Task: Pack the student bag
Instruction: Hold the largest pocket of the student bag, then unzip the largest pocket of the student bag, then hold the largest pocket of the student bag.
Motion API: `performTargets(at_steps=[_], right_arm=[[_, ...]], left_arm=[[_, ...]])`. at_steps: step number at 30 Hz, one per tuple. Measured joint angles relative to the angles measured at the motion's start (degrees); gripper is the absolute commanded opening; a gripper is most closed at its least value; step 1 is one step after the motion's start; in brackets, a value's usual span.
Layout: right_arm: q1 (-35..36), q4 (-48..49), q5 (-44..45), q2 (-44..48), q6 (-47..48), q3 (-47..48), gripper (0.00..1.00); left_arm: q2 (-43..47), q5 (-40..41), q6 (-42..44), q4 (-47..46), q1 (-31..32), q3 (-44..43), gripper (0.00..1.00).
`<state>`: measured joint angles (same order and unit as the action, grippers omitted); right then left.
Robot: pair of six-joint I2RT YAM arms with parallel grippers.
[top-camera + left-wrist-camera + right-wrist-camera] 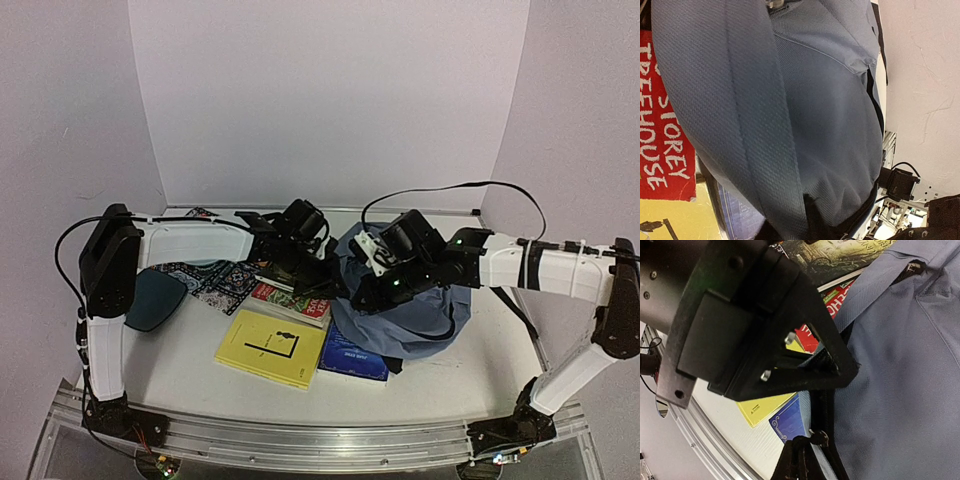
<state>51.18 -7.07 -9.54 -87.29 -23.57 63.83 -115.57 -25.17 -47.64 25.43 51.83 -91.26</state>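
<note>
Books (275, 345) beside student bag (430, 315), bare table (495, 365) right of it

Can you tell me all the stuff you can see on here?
student bag: one, blue-grey, right of the middle of the table
red book: one, red with white letters, left of the bag
yellow book: one, yellow, in front of the red book
blue book: one, blue, right of the yellow book, at the bag's near edge
tray: one, dark teal, far left
patterned item: one, dark with a pattern, between tray and red book
table: one, white
left tool: one, black, at the bag's left side, open or shut unclear
right tool: one, black, shut on the bag's zipper edge
</note>
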Motion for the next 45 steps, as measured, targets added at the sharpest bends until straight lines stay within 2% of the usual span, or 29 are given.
performTargets(at_steps=[6, 18, 24, 29, 35, 37, 42, 45], right_arm=[[0.0, -4.7, 3.37, 3.32, -0.07, -1.27, 0.0], [0.13, -25.42, 19.54, 21.75, -5.79, -9.49, 0.0], [-3.48, -32.11, 26.1, 22.99, -12.44, -12.09, 0.0], [-6.05, -31.78, 27.76, 23.21, -16.37, -12.28, 0.0], [-6.43, -28.83, 25.99, 23.23, -13.55, -12.02, 0.0], [-6.54, -28.35, 24.94, 23.23, -11.78, -11.54, 0.0], [-6.54, -26.58, 21.16, 23.87, -7.43, -10.27, 0.0], [-6.54, -25.77, 18.64, 24.63, -5.18, -10.1, 0.0]], left_arm=[[0.0, 0.94, -0.33, -0.57, 0.07, 0.0, 0.0], [2.71, 0.09, 0.7, -1.73, -1.18, 1.4, 0.0], [5.01, -0.85, 3.91, -1.62, -3.32, 4.66, 0.0], [6.71, -0.5, 8.44, -1.68, -3.61, 7.45, 0.01], [9.2, 3.13, 15.56, -0.76, -3.43, 8.11, 0.39], [10.56, 4.87, 18.64, -0.42, -3.06, 8.04, 0.49], [14.25, 8.74, 24.81, 0.24, -1.99, 6.03, 0.6], [15.72, 10.36, 29.49, 0.07, -0.74, 3.41, 0.62]])
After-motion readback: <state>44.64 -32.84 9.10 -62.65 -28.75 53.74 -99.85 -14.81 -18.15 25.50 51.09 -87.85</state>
